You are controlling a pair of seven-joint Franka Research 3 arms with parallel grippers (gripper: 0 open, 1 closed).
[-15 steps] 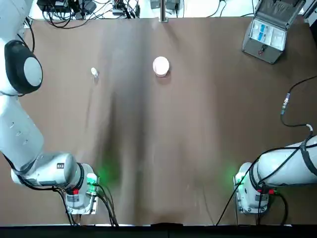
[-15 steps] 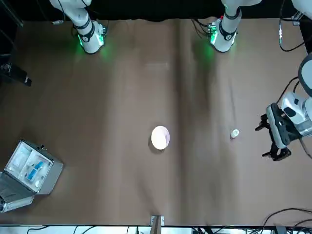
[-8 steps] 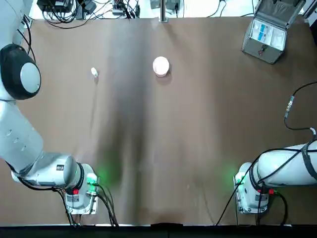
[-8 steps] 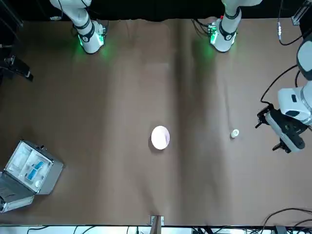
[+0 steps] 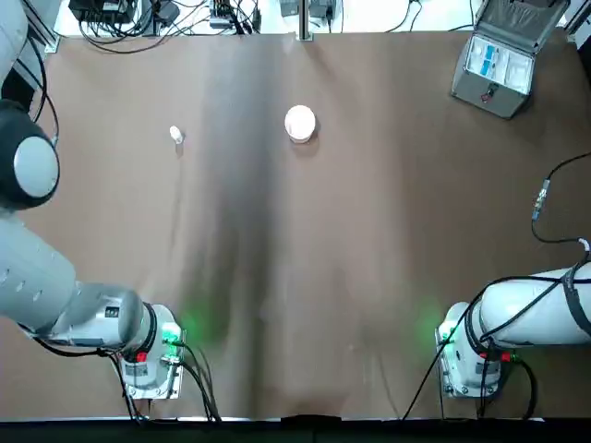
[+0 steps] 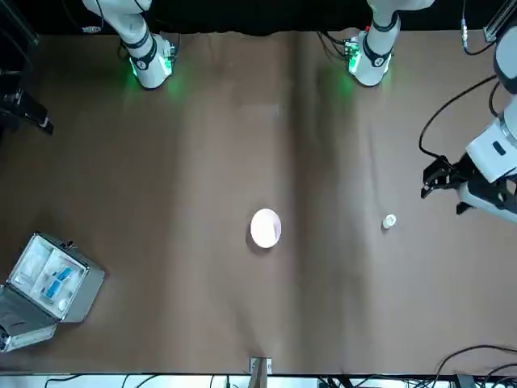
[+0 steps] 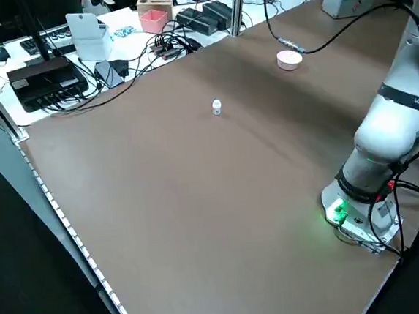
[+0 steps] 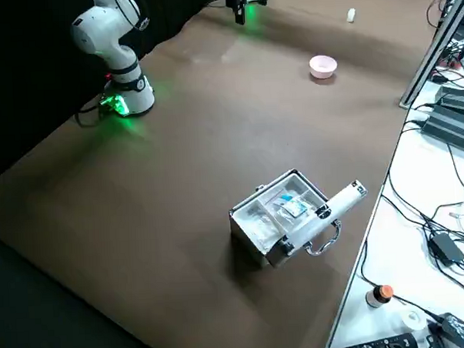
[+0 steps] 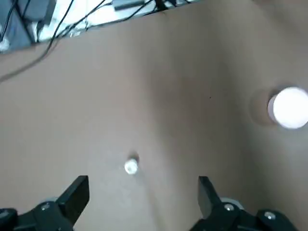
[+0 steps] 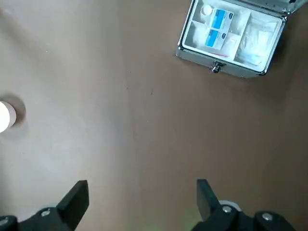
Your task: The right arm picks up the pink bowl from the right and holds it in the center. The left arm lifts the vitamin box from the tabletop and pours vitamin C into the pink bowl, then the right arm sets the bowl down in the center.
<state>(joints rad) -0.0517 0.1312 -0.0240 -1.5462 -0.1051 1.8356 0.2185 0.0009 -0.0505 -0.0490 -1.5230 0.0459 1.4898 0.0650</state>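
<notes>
Pink bowl: the small round pale-pink bowl (image 5: 300, 123) is sitting upright on the brown tabletop (image 5: 369, 240), on the centre line but toward the far edge; I cannot make out whether anything is in it.
Vitamin box: the tiny white vitamin container (image 5: 176, 135) is resting on the cloth to my left of the bowl, well apart from it; too small for me to read its long axis or its lid.
Left gripper: my left gripper (image 9: 139, 199) is hanging high over my left edge of the table, fingers spread wide and holding nothing; the vitamin container (image 9: 130, 166) is lying just ahead of it, between the fingertips' lines.
Right gripper: my right gripper (image 10: 139, 202) is hovering high on my right, fingers apart and empty; the bowl (image 10: 6, 116) is lying far off toward the centre.
Nearer arm: left for the container, neither close to the bowl.
Stage: I am judging this fits both ends, bowl waiting or bowl set down after pouring.
Beyond: the open silver metal case (image 5: 500, 57) is standing at my far right corner.
</notes>
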